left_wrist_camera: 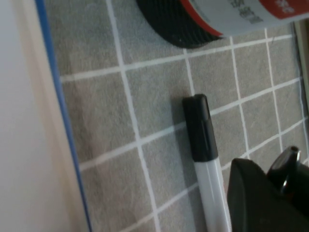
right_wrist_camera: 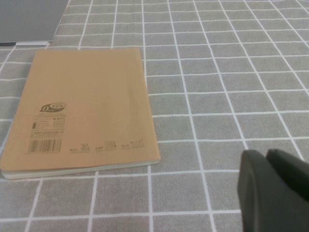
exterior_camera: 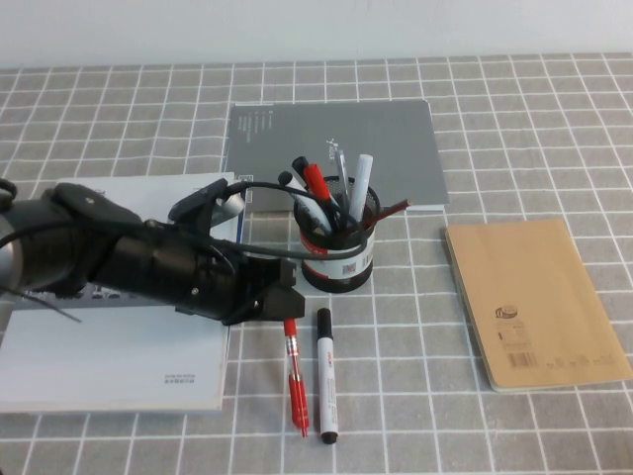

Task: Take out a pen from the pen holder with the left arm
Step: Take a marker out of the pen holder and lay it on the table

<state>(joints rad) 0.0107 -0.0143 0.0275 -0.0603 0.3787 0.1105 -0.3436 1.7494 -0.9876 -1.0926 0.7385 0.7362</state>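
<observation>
White book [exterior_camera: 119, 366]: is being lain on the left of the grey checked table [exterior_camera: 425, 396], and its upper part is being covered by the left arm [exterior_camera: 129, 259].
Left arm: is being stretched from the left edge toward the middle, low over the book.
Left gripper [exterior_camera: 283, 300]: is being held just left of the pen holder's foot, right at the upper end of the red pen; it is being kept closed on the pen.
Red pen [exterior_camera: 295, 376]: is being held at its upper end by the left gripper, just over the table, outside the holder, pointing toward the robot.
Black marker [exterior_camera: 325, 381]: is being lain just beside the red pen, nearly parallel (its black cap is being seen close up in the left wrist view).
Pen holder [exterior_camera: 338, 265]: is being stood upright near the middle, black mesh with a red-and-white label.
Pens [exterior_camera: 358, 178]: several are being leaned inside the holder.
Grey book [exterior_camera: 336, 139]: is being lain flat behind the holder.
Tan notebook [exterior_camera: 534, 302]: is being lain well apart, on the right.
Right gripper [right_wrist_camera: 273, 191]: is being held above bare table near the notebook; its opening cannot be told.
</observation>
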